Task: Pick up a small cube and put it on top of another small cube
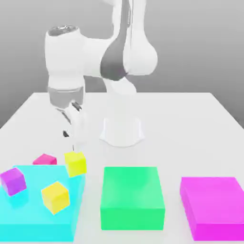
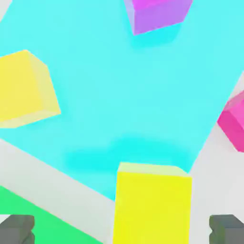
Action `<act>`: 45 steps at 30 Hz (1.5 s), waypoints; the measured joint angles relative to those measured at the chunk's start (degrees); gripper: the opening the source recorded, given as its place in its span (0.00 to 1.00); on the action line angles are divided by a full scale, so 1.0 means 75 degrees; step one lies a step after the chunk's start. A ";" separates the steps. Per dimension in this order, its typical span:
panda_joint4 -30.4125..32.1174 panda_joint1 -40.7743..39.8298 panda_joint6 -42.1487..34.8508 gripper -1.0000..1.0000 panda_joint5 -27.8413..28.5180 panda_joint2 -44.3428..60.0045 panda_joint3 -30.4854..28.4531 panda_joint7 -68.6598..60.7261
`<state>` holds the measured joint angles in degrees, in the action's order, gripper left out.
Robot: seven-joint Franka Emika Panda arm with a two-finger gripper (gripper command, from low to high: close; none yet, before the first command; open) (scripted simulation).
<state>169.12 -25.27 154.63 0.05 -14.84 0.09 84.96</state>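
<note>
A small yellow cube (image 1: 75, 163) sits at the far corner of the flat cyan block (image 1: 33, 209), on the side towards the exterior view's right. My gripper (image 1: 70, 132) hangs open just above it, holding nothing. In the hand view this yellow cube (image 2: 152, 205) lies between the two dark fingertips (image 2: 16, 228), apart from both, but much nearer the right one. A second yellow cube (image 1: 55, 196) (image 2: 24, 90) rests tilted on the cyan block (image 2: 119, 95). The hot-pink cube (image 1: 45, 159) (image 2: 233, 121) stands on the table just behind the cyan block.
A purple cube (image 1: 13, 180) (image 2: 157, 14) sits on the cyan block at the exterior view's left. A flat green block (image 1: 132, 197) (image 2: 19, 205) lies beside the cyan one, with a flat magenta block (image 1: 214, 207) further right. The robot base (image 1: 121, 131) stands behind on the white table.
</note>
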 joint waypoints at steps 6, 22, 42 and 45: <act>0.0045 -0.0008 0.1311 0.00 -0.0004 0.1313 -0.0015 0.0035; -0.0329 -0.0333 -0.1234 0.00 -0.0129 -0.0604 -0.0426 -0.0094; -0.3463 -0.4328 -0.4833 0.00 -0.3720 0.4277 -0.3585 -0.2421; -0.3897 -0.4989 -0.5143 0.00 -0.3995 0.4743 -0.3999 -0.2569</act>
<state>139.89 -62.69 116.06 -29.91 20.74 -29.90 65.70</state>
